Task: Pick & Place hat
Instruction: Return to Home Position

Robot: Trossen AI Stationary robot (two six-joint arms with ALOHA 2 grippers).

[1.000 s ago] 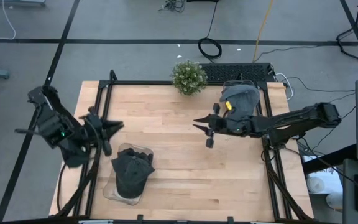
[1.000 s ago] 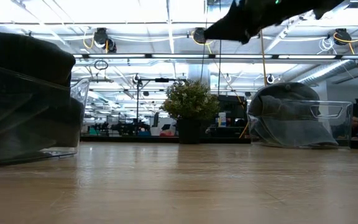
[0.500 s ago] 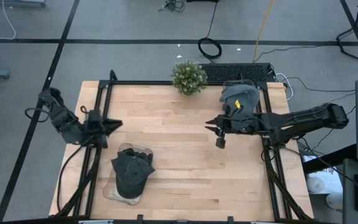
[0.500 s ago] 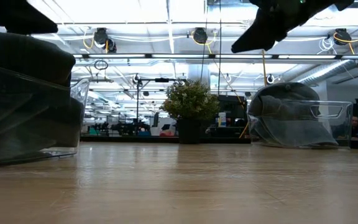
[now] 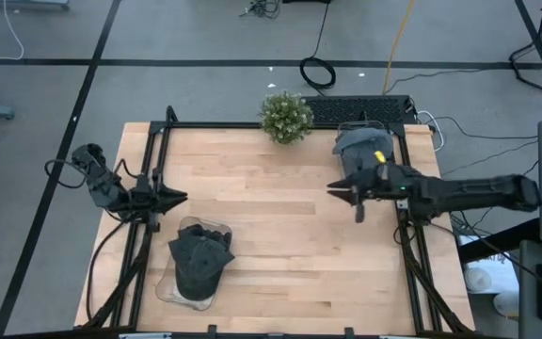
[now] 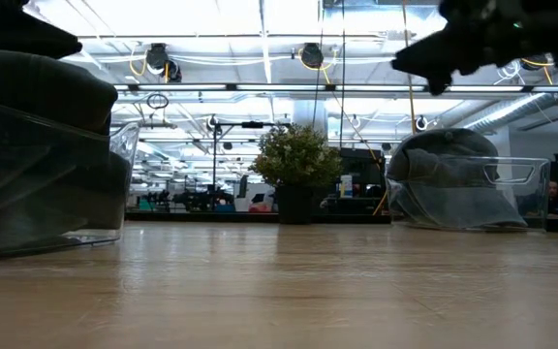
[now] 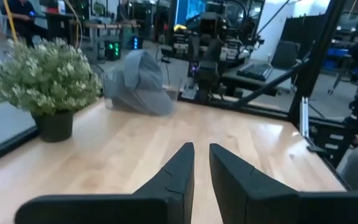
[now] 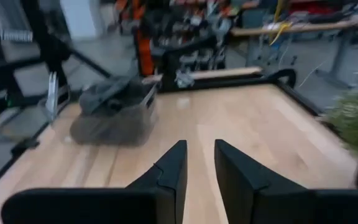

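Note:
A dark hat point(image 5: 199, 259) sits in a clear bin point(image 5: 169, 288) at the near left of the table; it also shows in the right wrist view point(image 8: 110, 93). A grey hat point(image 5: 365, 149) rests in a second clear bin point(image 6: 511, 189) at the far right. My left gripper point(image 5: 182, 198) hovers by the left edge, pointing level toward the right, fingers nearly together with nothing between them point(image 7: 201, 149). My right gripper point(image 5: 332, 191) hovers beside the grey hat's bin, pointing level toward the left, shut with only a narrow gap point(image 8: 201, 146).
A small potted plant point(image 5: 285, 116) stands at the middle of the far edge. Black frame rails point(image 5: 149, 169) run along the table's left and right sides. Bare wood point(image 5: 271, 226) lies between the two bins.
My right gripper has drawn back toward the table's right edge, staying level and high. My left arm has folded down and back toward the left edge, so its gripper has sunk and levelled out. Both hats lie unmoved in their bins.

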